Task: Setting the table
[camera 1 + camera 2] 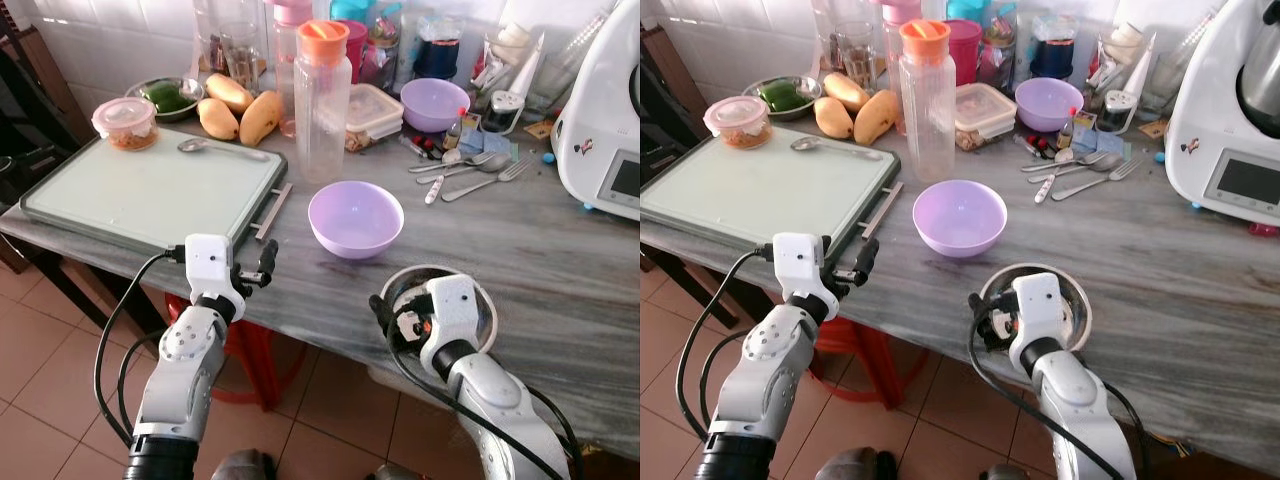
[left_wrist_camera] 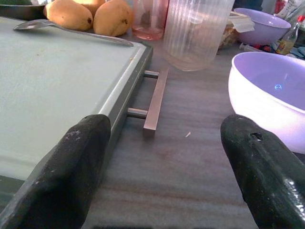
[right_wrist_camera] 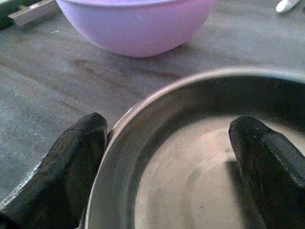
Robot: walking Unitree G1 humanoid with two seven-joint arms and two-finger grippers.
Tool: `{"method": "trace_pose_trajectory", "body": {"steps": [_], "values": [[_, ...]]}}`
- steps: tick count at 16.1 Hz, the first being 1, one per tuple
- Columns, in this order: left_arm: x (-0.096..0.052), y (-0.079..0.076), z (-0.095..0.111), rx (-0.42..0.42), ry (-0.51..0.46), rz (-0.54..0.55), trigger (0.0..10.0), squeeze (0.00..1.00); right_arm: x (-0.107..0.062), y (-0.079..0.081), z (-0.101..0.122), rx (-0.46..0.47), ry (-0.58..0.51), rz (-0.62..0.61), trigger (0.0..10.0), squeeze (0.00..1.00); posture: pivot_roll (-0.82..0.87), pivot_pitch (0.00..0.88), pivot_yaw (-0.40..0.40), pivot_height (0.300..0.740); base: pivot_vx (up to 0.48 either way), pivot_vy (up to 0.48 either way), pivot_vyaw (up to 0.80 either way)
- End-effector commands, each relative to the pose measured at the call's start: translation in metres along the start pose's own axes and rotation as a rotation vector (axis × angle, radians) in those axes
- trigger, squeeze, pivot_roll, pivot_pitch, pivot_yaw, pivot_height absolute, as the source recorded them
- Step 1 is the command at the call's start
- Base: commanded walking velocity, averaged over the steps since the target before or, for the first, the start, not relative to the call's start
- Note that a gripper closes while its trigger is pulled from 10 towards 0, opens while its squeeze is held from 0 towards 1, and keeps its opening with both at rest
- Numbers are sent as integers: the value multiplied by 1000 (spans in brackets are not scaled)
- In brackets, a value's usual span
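Observation:
A lilac bowl [image 1: 355, 218] stands mid-counter on the grey marble top [image 1: 540, 250]. Close to the counter's front edge sits a steel bowl [image 1: 487, 310]. My right gripper [image 1: 395, 305] is open astride its left rim [image 3: 190, 86], one finger outside and one inside, neither pressing on it. My left gripper [image 1: 262, 262] is open with nothing held. It hovers low over the front edge, between the pale green tray's [image 1: 140, 190] metal handle [image 2: 155, 102] and the lilac bowl [image 2: 271, 90]. A spoon [image 1: 222, 149] lies on the tray; spoons and a fork [image 1: 470, 170] lie further back.
A clear jug with an orange lid [image 1: 322, 100] stands behind the lilac bowl. Mangoes [image 1: 240, 110], a pink-lidded tub [image 1: 125, 122], a second lilac bowl [image 1: 434, 103], jars and containers crowd the back. A white appliance [image 1: 605, 120] fills the right end.

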State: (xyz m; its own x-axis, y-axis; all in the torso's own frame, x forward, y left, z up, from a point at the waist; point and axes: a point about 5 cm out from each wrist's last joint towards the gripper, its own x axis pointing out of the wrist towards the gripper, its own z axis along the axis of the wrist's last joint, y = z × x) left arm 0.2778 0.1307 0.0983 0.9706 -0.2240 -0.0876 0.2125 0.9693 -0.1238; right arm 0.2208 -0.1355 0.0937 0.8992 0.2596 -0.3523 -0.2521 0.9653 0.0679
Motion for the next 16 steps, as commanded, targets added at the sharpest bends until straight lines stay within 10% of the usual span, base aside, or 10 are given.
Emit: {"method": "trace_pose_trajectory", "body": {"steps": [1, 16], "values": [[-1, -1, 2, 8, -1, -14, 10000, 0, 2, 0, -3, 25, 31, 2, 10000, 467, -15, 0, 31, 740, 0, 0, 0], [-2, 0, 3, 17, 7, -11, 10000, 0, 34, -19, 22, 75, -39, -20, 10000, 141, -4, 0, 35, 740, 0, 0, 0]]}}
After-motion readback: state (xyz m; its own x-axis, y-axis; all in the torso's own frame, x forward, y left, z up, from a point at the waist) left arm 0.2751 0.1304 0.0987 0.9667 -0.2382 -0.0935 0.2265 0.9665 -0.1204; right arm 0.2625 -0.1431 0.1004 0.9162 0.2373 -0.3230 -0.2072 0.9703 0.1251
